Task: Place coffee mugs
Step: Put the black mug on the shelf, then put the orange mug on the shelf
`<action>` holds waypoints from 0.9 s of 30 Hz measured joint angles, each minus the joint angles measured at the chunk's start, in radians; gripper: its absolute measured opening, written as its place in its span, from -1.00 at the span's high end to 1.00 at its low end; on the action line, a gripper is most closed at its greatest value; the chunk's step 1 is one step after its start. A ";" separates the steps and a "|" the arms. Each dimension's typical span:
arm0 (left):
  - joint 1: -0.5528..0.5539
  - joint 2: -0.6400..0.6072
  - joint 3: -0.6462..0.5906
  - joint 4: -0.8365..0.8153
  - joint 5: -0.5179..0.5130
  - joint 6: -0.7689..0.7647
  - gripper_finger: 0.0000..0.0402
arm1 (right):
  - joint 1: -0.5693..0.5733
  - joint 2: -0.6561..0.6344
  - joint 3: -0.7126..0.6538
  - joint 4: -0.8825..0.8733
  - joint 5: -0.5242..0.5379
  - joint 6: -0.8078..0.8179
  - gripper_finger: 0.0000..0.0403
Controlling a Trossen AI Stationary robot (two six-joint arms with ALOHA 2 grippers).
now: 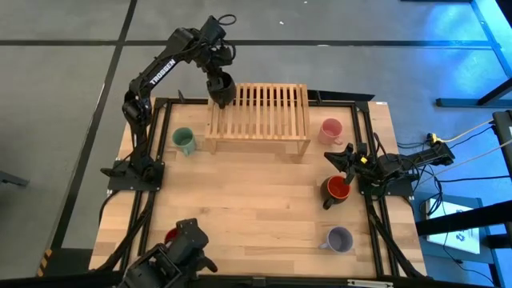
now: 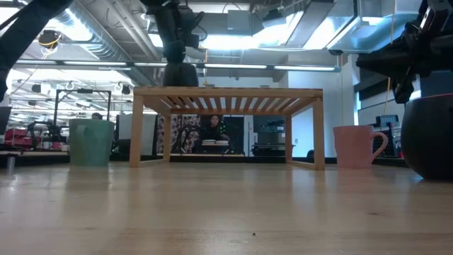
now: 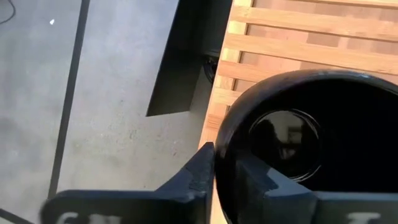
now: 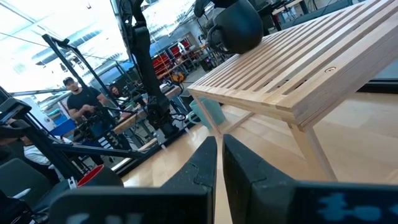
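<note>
Upper centre of the high view: black mug (image 1: 222, 86), rigid, smooth, likely slippery and chippable, pinched by its rim wall in the left gripper (image 1: 218, 90) fingers over the wooden rack (image 1: 260, 112) corner; right gripper (image 1: 346, 158) fingers closed, empty.

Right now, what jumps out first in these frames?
The left gripper holds the black mug by its rim over the far left corner of the slatted wooden rack. The right gripper waits raised at the right side, fingers shut, between the pink mug and the orange-red mug. The green mug stands left of the rack.
</note>
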 joint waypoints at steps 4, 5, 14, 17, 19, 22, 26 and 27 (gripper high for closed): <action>0.000 0.000 0.000 0.008 0.000 -0.001 0.61 | 0.000 0.000 0.000 0.000 0.000 0.000 0.93; 0.000 0.000 0.000 0.007 -0.004 -0.006 0.56 | 0.000 0.000 0.000 0.000 0.000 0.000 0.93; -0.026 0.000 0.109 -0.035 -0.022 -0.068 0.38 | 0.000 0.000 0.000 0.000 0.000 0.000 0.93; -0.053 -0.002 0.166 -0.056 -0.069 -0.092 0.38 | 0.000 0.000 0.000 0.000 0.000 0.000 0.93; -0.073 -0.035 0.146 -0.033 -0.094 -0.097 0.38 | 0.000 0.000 0.000 0.000 0.000 -0.001 0.93; -0.117 -0.080 0.154 -0.026 -0.108 -0.130 0.37 | 0.000 0.000 0.000 0.000 0.000 -0.011 0.93; -0.193 -0.135 0.158 -0.033 -0.061 -0.249 0.37 | 0.000 0.000 0.000 0.000 0.000 -0.011 0.93; -0.211 -0.151 0.158 -0.039 -0.038 -0.285 0.37 | 0.000 0.000 0.000 0.000 0.001 -0.011 0.93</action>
